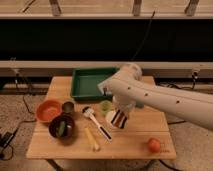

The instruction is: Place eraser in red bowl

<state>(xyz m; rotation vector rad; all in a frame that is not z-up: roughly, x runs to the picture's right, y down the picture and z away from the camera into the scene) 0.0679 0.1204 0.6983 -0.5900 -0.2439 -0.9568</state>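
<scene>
The eraser, a striped dark, red and white block, hangs upright well above the table right of centre. My gripper reaches down from the big white arm and is shut on the eraser's top. The red bowl, orange-red and empty, sits at the table's left edge, well to the left of the gripper.
A dark brown bowl holding something green and a small metal cup sit beside the red bowl. A white-handled brush, a yellow object and a green cup lie between. A green tray stands behind. An orange fruit sits at front right.
</scene>
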